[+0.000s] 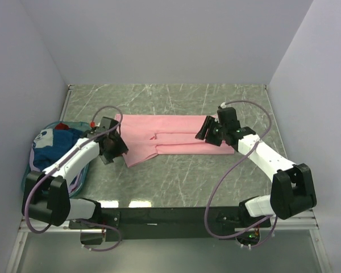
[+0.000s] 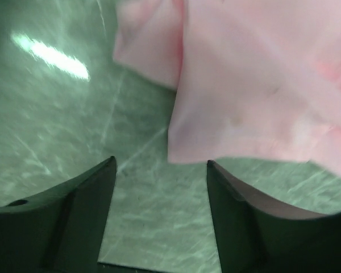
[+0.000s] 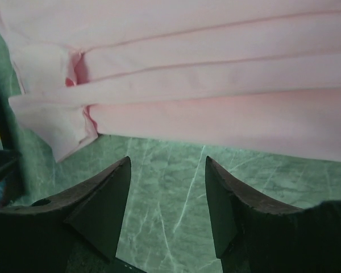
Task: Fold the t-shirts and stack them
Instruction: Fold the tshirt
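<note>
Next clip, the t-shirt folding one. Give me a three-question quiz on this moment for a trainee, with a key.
1. True or false: the left claw is clamped on the pink t-shirt.
2. Where do the bunched shirts lie? A) in the teal basket at the left edge of the table; B) on top of the pink t-shirt; C) beneath the right arm.
3. Fill in: in the gap between the right claw's open fingers, only the bare ____ shows.
Key: 1 false, both claws are open and hold nothing; 2 A; 3 table.
</note>
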### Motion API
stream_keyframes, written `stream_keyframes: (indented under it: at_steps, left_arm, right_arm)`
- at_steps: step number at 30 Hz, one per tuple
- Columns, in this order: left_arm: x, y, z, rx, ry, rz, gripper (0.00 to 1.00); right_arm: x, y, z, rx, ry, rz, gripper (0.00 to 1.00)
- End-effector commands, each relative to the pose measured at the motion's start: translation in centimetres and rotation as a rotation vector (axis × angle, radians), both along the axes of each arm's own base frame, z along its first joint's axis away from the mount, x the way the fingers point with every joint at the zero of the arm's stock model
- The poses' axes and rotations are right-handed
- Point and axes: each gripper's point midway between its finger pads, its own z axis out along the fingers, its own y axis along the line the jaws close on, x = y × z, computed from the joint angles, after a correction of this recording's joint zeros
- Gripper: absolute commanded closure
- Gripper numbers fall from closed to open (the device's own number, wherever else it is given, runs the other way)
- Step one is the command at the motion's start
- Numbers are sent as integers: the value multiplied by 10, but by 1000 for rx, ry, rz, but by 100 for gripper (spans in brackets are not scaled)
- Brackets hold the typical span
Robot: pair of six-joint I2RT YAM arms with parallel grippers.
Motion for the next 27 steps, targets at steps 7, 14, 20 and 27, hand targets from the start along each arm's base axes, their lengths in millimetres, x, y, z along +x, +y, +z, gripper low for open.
stream_keyframes:
  at_steps: [7, 14, 20, 27]
  left_arm:
    - [-12, -38, -36, -134, 83, -34, 42]
    - [-8, -47, -55, -126, 132, -50, 46]
    - [-8, -50, -63, -96, 155, -59, 70]
    - [18, -45, -40, -34, 80, -64, 99]
  right_arm:
    - [-15, 14, 12, 64, -66, 58, 39]
    - [-21, 9, 7, 39, -64, 63, 39]
    - [-20, 6, 3, 15, -62, 65, 39]
    - [-17, 5, -1, -11, -55, 70, 39]
